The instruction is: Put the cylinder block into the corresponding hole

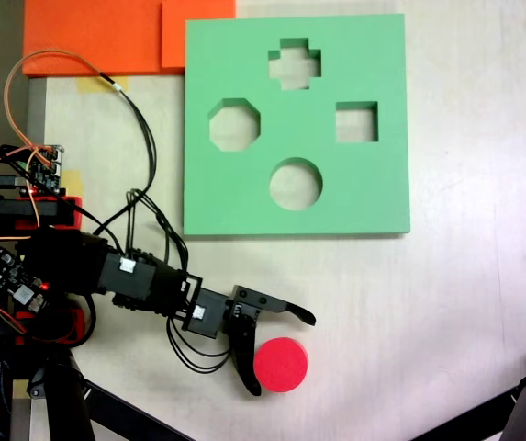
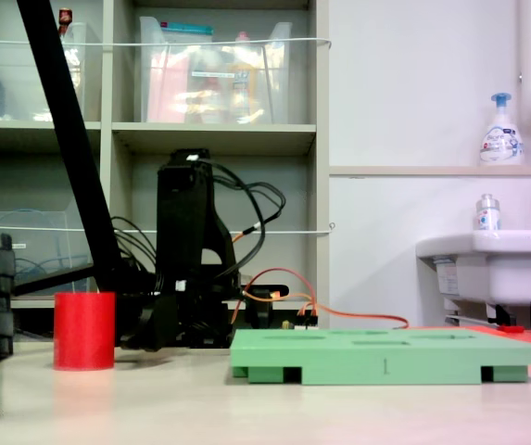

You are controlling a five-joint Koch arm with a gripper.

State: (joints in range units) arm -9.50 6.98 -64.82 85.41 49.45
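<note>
So the arm is sitting right at the grasp step. The gripper (image 1: 281, 355) is spread wide, with the red cylinder block (image 1: 280, 365) standing on the table between its two black fingers. I can't tell if either finger is touching it yet. The block is sitting well short of the green foam board (image 1: 373, 197). Looks like the next move is squeezing the block, lifting it, then carrying it over the round hole (image 1: 296, 184), not the octagon one (image 1: 234, 126).
</note>
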